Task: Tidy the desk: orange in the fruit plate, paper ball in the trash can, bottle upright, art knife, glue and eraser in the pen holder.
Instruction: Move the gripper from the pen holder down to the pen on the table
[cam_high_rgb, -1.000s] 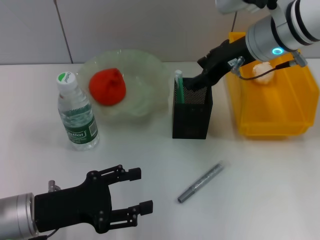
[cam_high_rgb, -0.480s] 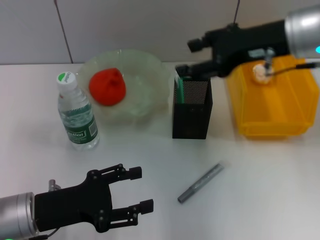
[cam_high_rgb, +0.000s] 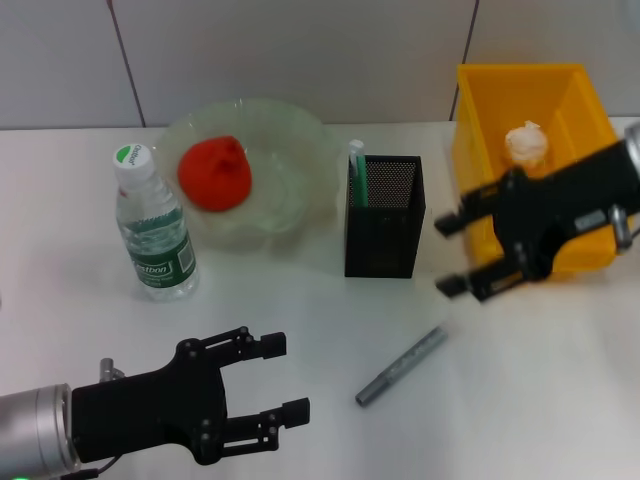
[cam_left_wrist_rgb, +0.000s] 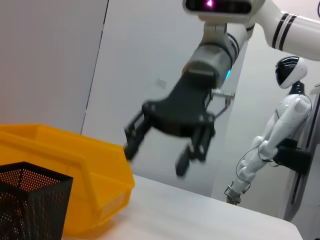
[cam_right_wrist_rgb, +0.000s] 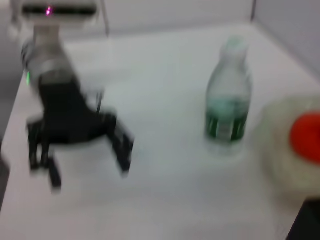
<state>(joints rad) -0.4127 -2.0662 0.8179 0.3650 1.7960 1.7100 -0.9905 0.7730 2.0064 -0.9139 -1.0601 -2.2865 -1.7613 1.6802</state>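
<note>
On the table in front of the pen holder (cam_high_rgb: 384, 215) lies the art knife (cam_high_rgb: 402, 365), the one thing not yet put away. Its long axis runs on a diagonal: the darker end points toward the robot and to its left, the clear tip points away and to its right.

Just beyond the knife's far end the right gripper (cam_high_rgb: 452, 256) hangs with its jaws spread apart and nothing between them, in front of the trash can (cam_high_rgb: 573, 99). The left gripper (cam_high_rgb: 285, 378) is also spread and empty, low at the near edge, to the left of the knife's darker end.

Both are near, but I judge the right arm better placed: it needs only to come down and a little toward the robot. For a clean grip its fingers should close across the diagonal, not along it.

The glue (cam_high_rgb: 356, 171) already stands in the holder; I cannot see the eraser.
</note>
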